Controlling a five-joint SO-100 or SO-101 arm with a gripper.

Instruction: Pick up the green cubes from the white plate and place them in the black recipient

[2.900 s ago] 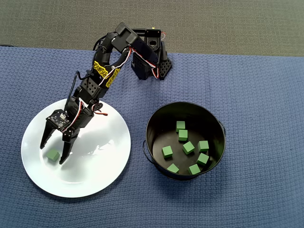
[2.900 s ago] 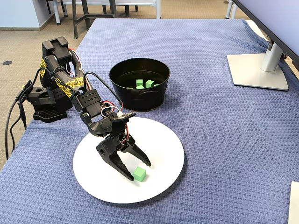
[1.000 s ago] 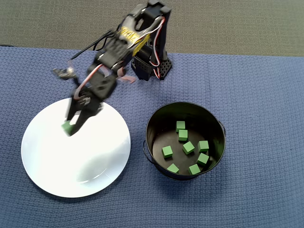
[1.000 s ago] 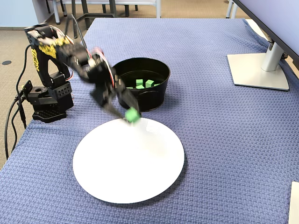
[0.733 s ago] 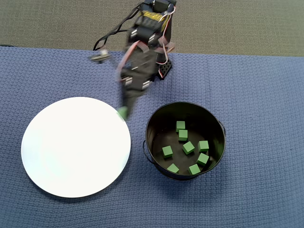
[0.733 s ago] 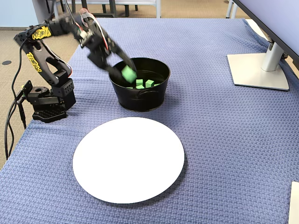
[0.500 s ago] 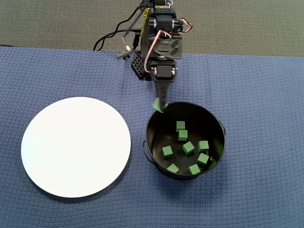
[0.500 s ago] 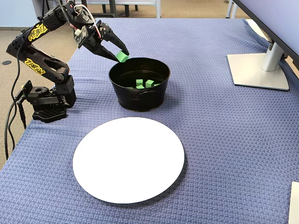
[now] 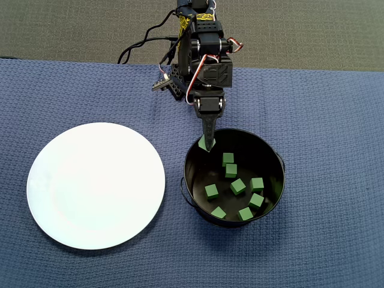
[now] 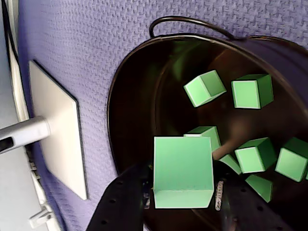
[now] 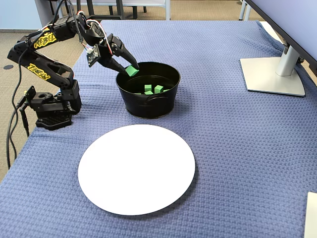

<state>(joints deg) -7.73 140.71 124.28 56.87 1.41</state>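
The gripper (image 9: 207, 144) is pinching one green cube (image 11: 132, 71) over the black bucket (image 9: 273, 207) rim nearest the arm's base, delivering it. The white plate (image 9: 96, 186) is sitting bare. Next, likely: opening over the bucket.

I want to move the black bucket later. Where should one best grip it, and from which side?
Probably the rolled rim of the black bucket, coming from straight above with one finger inside the wall: the walls stand tall and upright, and the body looks too wide to span.
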